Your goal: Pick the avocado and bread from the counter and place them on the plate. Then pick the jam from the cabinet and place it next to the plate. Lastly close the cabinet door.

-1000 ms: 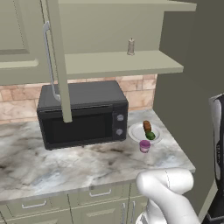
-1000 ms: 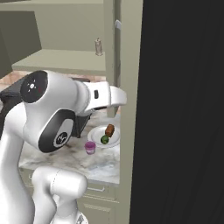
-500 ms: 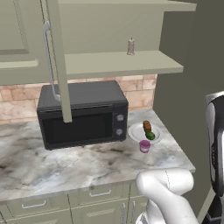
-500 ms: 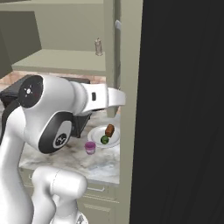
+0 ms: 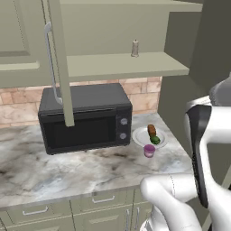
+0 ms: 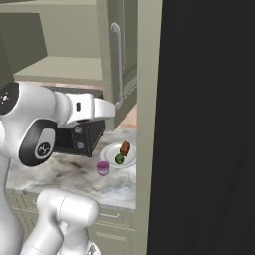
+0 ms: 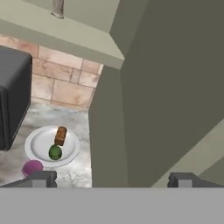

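The plate [image 5: 140,136] lies on the counter [image 5: 67,169] just to the right of the black microwave [image 5: 85,117], near the counter's right end. On it sit the bread [image 5: 152,130], at the back, and the avocado [image 5: 155,140], in front of it and close to the rim; the two are just beside each other. The hand view shows the same pair, the bread [image 7: 60,135] standing above the avocado [image 7: 55,152] on the plate [image 7: 37,144]. The jam [image 5: 149,150] stands on the counter just in front of the plate, near its rim; whether it touches the rim cannot be told. In the right base view the jam [image 6: 102,168] is at the plate's [image 6: 108,153] near left side.

Above the counter, the cabinet [image 5: 126,67] stands open, with a thin beige-grey shaker [image 5: 134,48] on its shelf toward the right. The cabinet door [image 5: 60,63] is swung out edge-on over the microwave, its long silver bar handle [image 5: 50,63] facing left (in the right base view the handle [image 6: 118,67] that shows is on a second, right-hand door).

The gripper [image 7: 111,179] is high up and to the right of the plate, looking down past an olive-green side panel [image 7: 153,87]. Its two fingertips [image 7: 39,178] stand far apart with nothing between them, so the jaws are spread and empty.
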